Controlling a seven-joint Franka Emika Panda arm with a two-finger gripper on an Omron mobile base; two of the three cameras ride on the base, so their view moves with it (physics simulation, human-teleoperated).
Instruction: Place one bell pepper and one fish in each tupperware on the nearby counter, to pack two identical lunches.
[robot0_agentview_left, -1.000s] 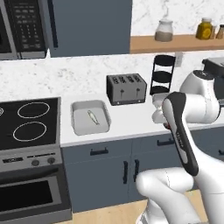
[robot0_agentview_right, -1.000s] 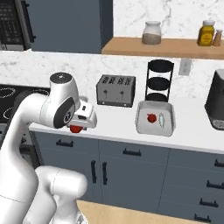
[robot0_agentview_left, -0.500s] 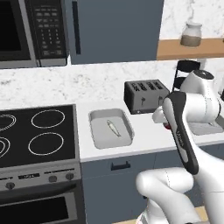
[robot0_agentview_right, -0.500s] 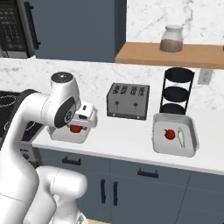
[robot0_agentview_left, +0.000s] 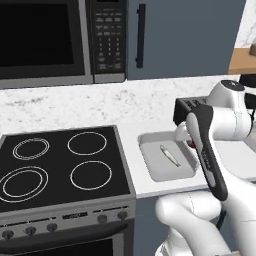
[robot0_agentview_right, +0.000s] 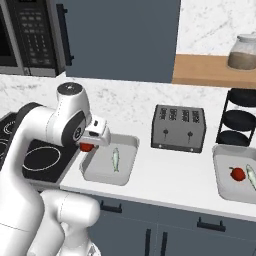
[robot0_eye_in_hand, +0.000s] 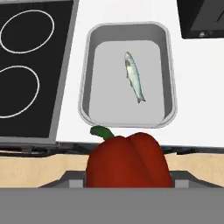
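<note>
Closer now, fish (robot0_eye_in_hand: 133, 76) lies lengthwise in tupperware (robot0_eye_in_hand: 164, 57).

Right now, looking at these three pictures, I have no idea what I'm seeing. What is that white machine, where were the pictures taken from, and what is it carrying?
The white machine is a robot arm in a computer-drawn kitchen. Two pictures come from cameras on its base, one behind it on each side. The third comes from a camera on its hand, looking along the pincer.

The pincer holds a red bell pepper, large in the hand picture and a small red spot under the hand in the right base picture.

On the white counter, beside the black stovetop, sits a shallow grey tray with one small fish in it. The dark toaster stands further along. Past it, a second tray already has a pepper and a fish.

The arm seems about to add its pepper to the tray with the lone fish.
</note>
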